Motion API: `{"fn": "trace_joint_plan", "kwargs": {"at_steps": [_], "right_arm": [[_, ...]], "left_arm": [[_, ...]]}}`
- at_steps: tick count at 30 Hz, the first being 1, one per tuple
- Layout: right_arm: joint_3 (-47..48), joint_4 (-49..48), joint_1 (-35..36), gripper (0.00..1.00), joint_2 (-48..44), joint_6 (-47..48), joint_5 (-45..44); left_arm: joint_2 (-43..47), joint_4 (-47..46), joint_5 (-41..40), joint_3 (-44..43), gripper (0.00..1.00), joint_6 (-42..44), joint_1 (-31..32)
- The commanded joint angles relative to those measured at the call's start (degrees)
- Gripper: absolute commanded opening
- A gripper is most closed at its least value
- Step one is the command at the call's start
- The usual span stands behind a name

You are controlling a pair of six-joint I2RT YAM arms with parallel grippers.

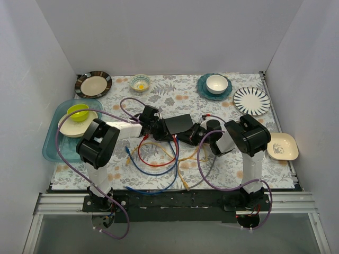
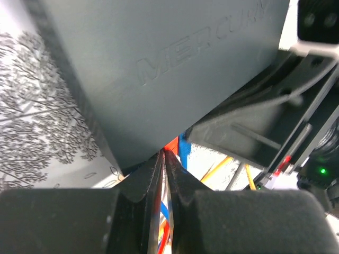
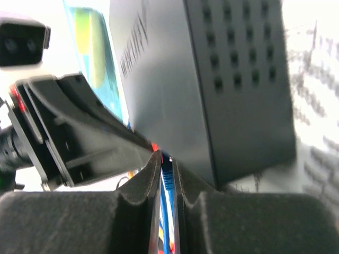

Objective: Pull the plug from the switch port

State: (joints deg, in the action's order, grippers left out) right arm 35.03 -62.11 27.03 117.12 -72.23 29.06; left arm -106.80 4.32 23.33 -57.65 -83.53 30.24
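Top external, left gripper (image 1: 157, 128): at the left end of the switch (image 1: 178, 123), touching it or nearly so.
Left grip: fingers (image 2: 143, 182) drawn to a thin slit in the left wrist view. Red cable (image 2: 170, 144) right at the tips, perhaps pinched, though not clear from this angle.
Right gripper (image 3: 166, 159): clamped on a blue plug (image 3: 167, 177), tips up against the switch's socket edge.
Gripper spacing: close together, each filling a side of the other's wrist view.
Switch: flat black box at mid-table, held between the two grippers. Raised lettering on its top face, rows of vent holes down one side wall.
Cables (image 1: 157, 165): red, blue and yellow loops lying loose on the cloth, just nearer the arm bases than the switch.
Cloth (image 1: 175, 95): pale with a leaf print, covering the table.
Tray (image 1: 50, 143): light blue, at the left edge, well apart from the switch, carrying a cream plate (image 1: 71, 129) with a green bowl (image 1: 78, 111) on it.
Far left: brown-rimmed plate (image 1: 93, 83), with a small bowl (image 1: 140, 82) to its right.
Far right: teal plate (image 1: 204, 91) under a white bowl (image 1: 216, 83), and a striped plate (image 1: 251, 100) beside it.
Right edge: square white dish (image 1: 282, 146), near the right arm's elbow.
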Motion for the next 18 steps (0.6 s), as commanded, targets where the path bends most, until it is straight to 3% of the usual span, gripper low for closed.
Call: {"fn": "trace_joint_plan", "kwargs": {"at_steps": [1, 11, 18], "right_arm": [[-3.65, 10.51, 1.71, 0.01, 1.09, 4.46, 5.57], [-6.98, 15.42, 0.49, 0.01, -3.82, 9.37, 4.44], [-3.92, 54.3, -0.92, 0.01, -25.41, 32.65, -11.29]], "left_arm": [[-3.23, -1.41, -6.9, -0.45, 0.07, -0.94, -1.67], [-2.71, -0.98, -8.04, -0.8, 0.07, -1.82, -2.73], [0.27, -0.1, -8.92, -0.36, 0.11, -1.82, -4.31]]}}
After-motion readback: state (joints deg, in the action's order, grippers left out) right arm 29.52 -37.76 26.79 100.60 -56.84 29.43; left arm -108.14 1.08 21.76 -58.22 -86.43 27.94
